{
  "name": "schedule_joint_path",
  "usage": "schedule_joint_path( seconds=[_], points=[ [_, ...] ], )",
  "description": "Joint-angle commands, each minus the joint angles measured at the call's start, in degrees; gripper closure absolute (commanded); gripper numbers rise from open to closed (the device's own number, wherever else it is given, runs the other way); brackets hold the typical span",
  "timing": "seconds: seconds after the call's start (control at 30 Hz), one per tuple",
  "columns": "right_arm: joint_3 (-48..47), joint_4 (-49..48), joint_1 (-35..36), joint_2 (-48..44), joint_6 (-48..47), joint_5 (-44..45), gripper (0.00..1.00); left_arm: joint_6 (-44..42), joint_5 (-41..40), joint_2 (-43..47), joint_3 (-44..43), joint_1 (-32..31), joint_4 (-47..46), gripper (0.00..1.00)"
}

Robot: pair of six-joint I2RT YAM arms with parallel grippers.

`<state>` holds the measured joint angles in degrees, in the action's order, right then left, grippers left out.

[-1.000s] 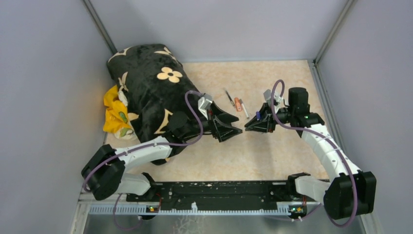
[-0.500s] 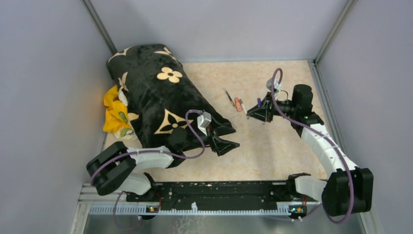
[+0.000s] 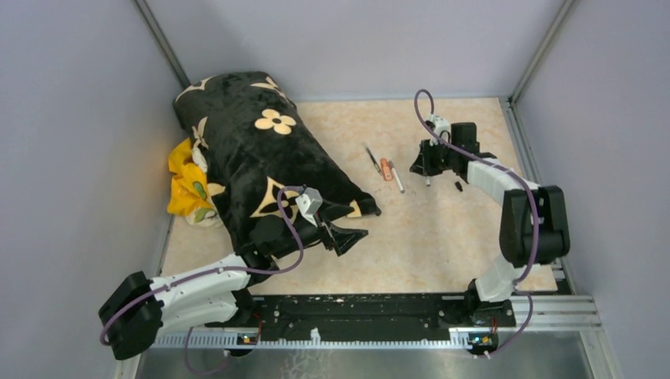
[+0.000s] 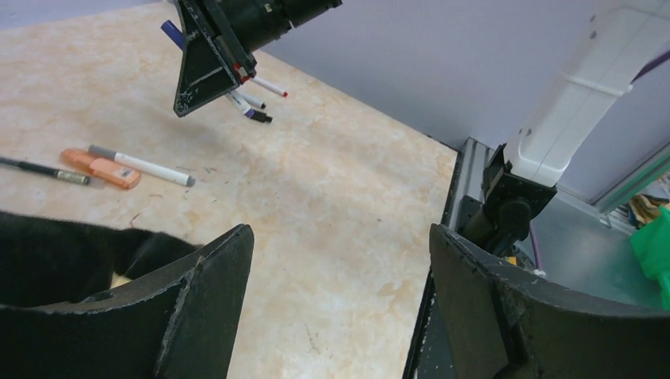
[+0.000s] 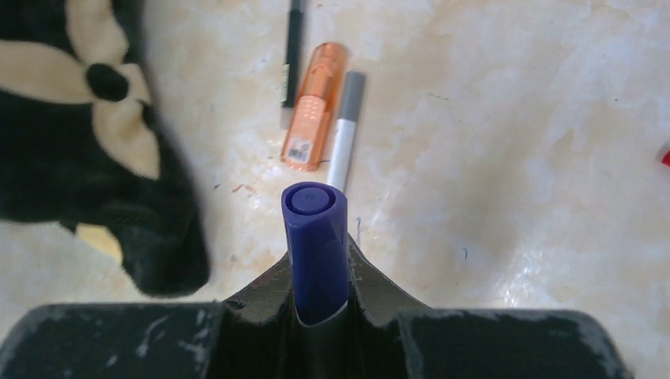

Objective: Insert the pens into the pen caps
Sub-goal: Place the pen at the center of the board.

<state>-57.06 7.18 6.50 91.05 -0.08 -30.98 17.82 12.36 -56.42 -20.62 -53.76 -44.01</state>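
My right gripper is shut on a white pen with a purple cap on its end, which sticks out past the fingertips. In the top view that gripper hovers a little right of the table's middle. Just left of it lie a thin dark pen, an orange marker and a white marker. A small black cap lies to its right. My left gripper stands open and empty well above the table's middle, its fingers wide apart.
A black blanket with cream flowers covers the left side, its corner reaching toward the pens. A yellow cloth lies beside it. Grey walls close in the table, and a black rail runs along the near edge.
The right gripper has carried the purple-capped pen lower and toward the far edge of the table. The left arm has drawn back toward the near left, and its jaws have widened a little.
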Motion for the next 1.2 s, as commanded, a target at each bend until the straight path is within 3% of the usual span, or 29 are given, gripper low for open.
schedule_joint_path(
  seconds=[0.0, 0.2, 0.53, 0.7, 0.9, 1.17],
  points=[
    [-9.3, 5.5, 1.2, 10.7, 2.3, 5.3, 0.93, -1.6, -3.9, 4.7, 3.3, 0.1, 5.3, 0.14],
    [-16.4, 9.9, 1.3, 20.3, 2.5, 6.1, 0.91, -1.1, -3.9, 7.3, 4.5, 0.1, 6.6, 0.14],
    [-18.1, 11.5, 1.2, 24.4, 1.7, 5.8, 0.81, -0.8, -3.7, 7.4, 4.5, 0.1, 6.4, 0.13],
    [-17.8, 11.5, 1.1, 23.7, 1.7, 5.6, 0.72, -0.7, -3.5, 7.7, 4.4, 0.1, 6.7, 0.13],
    [-17.3, 11.7, 0.9, 21.6, 0.5, 4.7, 0.70, -0.5, -3.3, 8.6, 4.4, 0.1, 7.4, 0.13],
    [-13.8, 13.6, -2.5, 8.4, -8.4, -4.6, 0.59, 2.8, -0.4, 9.7, 4.4, 0.1, 3.1, 0.09]
  ],
)
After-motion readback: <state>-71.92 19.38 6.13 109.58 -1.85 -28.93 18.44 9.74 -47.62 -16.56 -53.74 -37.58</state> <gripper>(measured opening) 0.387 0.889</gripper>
